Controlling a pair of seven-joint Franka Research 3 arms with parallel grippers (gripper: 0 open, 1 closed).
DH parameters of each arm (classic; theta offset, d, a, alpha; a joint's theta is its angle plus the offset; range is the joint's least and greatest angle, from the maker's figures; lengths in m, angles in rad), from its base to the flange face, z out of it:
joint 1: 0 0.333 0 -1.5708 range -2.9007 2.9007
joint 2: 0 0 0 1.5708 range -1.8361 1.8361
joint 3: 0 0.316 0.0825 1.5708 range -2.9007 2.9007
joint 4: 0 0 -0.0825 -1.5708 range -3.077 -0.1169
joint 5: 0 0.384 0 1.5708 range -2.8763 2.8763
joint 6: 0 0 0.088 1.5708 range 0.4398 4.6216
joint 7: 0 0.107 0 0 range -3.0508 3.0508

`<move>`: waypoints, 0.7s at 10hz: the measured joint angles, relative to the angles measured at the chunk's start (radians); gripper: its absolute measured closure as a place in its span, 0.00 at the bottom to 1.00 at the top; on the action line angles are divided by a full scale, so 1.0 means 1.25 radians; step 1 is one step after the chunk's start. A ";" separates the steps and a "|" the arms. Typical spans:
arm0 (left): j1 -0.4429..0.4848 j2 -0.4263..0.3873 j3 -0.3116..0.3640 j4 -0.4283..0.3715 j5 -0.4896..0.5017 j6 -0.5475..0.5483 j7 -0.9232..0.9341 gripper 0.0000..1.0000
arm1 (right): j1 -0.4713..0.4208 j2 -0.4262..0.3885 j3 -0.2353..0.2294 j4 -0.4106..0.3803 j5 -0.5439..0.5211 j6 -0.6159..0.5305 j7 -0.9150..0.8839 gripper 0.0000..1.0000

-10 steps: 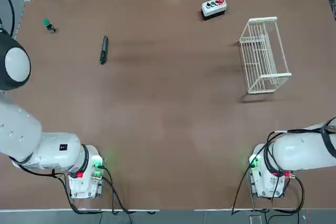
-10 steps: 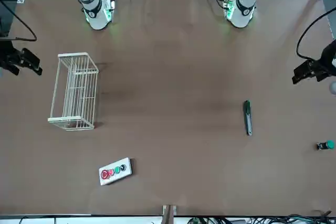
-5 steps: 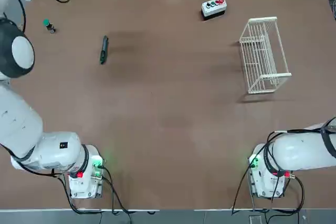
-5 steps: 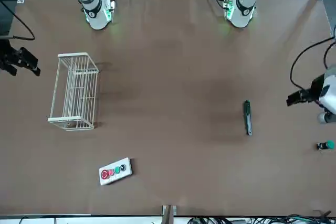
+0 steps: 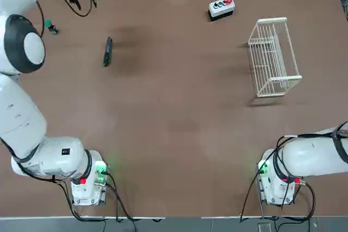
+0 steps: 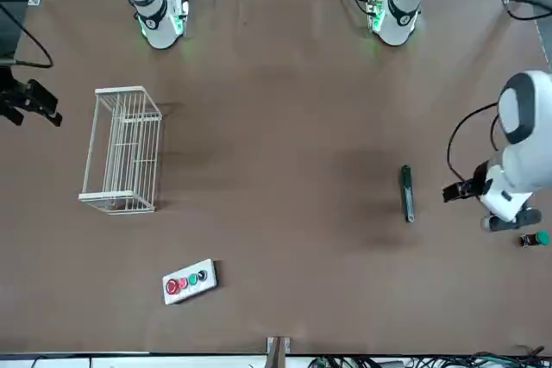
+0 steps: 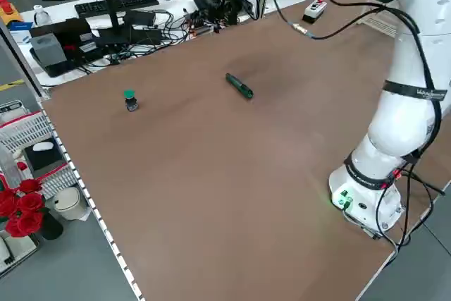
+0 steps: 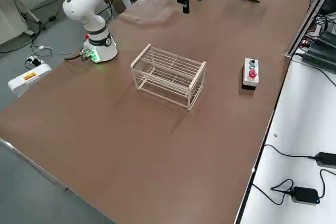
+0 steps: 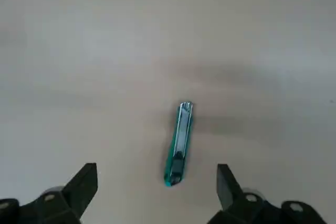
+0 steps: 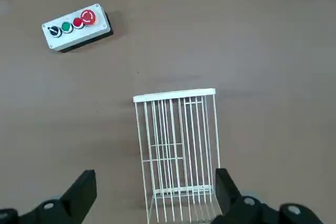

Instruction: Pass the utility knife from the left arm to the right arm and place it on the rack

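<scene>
1. Inward from the counter's (image 5: 163,134) left edge, the left arm (image 5: 22,118) has swung, bringing its gripper (image 9: 157,174) nearer the utility knife (image 5: 107,51); knife and rack (image 5: 274,58) have not shifted
2. That looks like the approach for the pickup; handover and placing are both still to do
3. The knife lies flat and untouched towards the counter's far left corner, just inward of a green-capped knob (image 5: 51,26)
4. Raised and bent along the left edge, the left arm holds its gripper above the counter, fingers spread with nothing between them; it probably needs to go a little further inward, then down over the knife
5. Over by the counter's right edge, the right arm's gripper (image 10: 156,174) hangs, fingers also spread and holding nothing, its wrist camera taking in the rack and the button box (image 5: 221,7)
6. A grasp near one end would probably leave room for the handover
</scene>
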 joint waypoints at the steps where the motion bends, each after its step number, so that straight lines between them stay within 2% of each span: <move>1: -0.016 0.038 -0.001 -0.003 0.020 0.051 -0.036 0.00 | -0.002 0.001 -0.001 0.000 0.000 0.001 0.000 0.00; 3: -0.013 0.086 0.000 -0.043 0.024 0.171 -0.047 0.03 | -0.001 0.008 -0.001 0.000 0.000 0.015 0.000 0.00; 5: -0.009 0.105 -0.001 -0.134 0.024 0.309 -0.047 0.06 | 0.001 0.017 0.000 0.000 0.000 0.032 0.000 0.00; 7: -0.012 0.123 -0.004 -0.152 0.024 0.340 -0.047 0.07 | 0.001 0.018 0.000 0.000 0.000 0.034 0.000 0.00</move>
